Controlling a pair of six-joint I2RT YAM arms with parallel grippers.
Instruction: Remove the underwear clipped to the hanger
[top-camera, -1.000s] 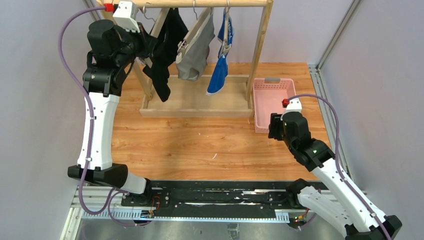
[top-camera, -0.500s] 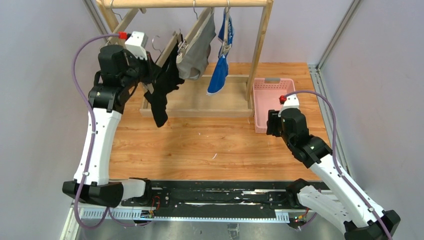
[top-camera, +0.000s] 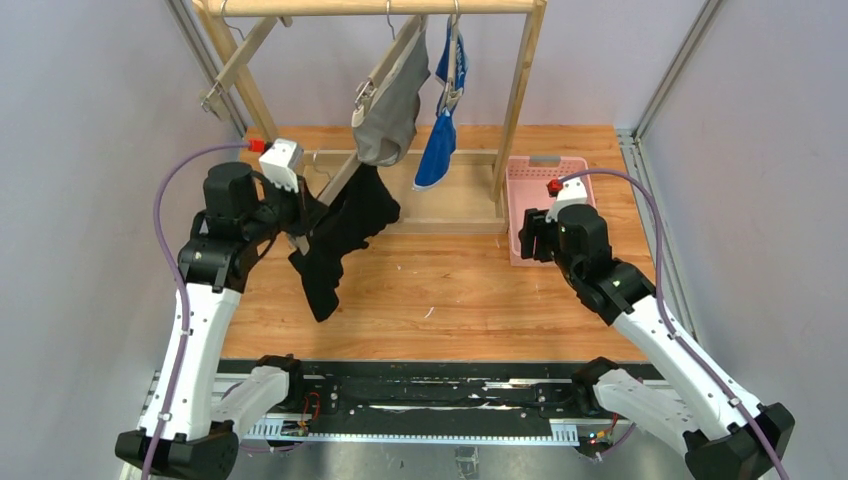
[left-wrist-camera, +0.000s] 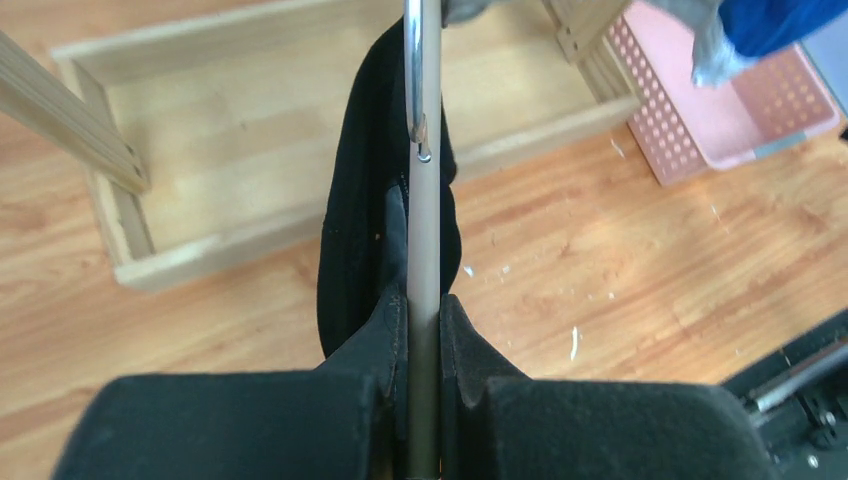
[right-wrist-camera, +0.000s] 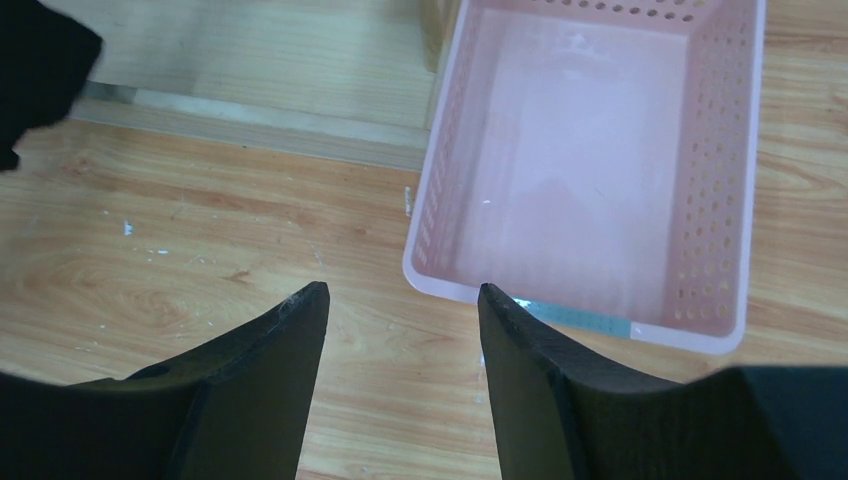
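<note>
My left gripper (top-camera: 297, 222) is shut on the wooden hanger (top-camera: 338, 186), which is off the rail and held over the table. The black briefs (top-camera: 340, 240) hang clipped from it. In the left wrist view the hanger bar (left-wrist-camera: 424, 220) runs up between my fingers (left-wrist-camera: 392, 310), with the black briefs (left-wrist-camera: 352, 250) behind it. The grey briefs (top-camera: 392, 110) and the blue briefs (top-camera: 438, 150) hang on their hangers from the rack rail (top-camera: 380, 6). My right gripper (top-camera: 527, 238) is open and empty, over the near left part of the pink basket (top-camera: 546, 172); in the right wrist view it (right-wrist-camera: 400, 296) hovers at the basket's near rim (right-wrist-camera: 560, 312).
The wooden rack has slanted posts (top-camera: 240, 70) and a low base tray (top-camera: 450, 205) at the back of the table. The pink basket (right-wrist-camera: 590, 160) holds nothing. Grey walls close in left and right.
My left arm has pulled the hanger with the black briefs off the rail, down and toward the near side. My right gripper has shifted slightly up and left over the basket.
</note>
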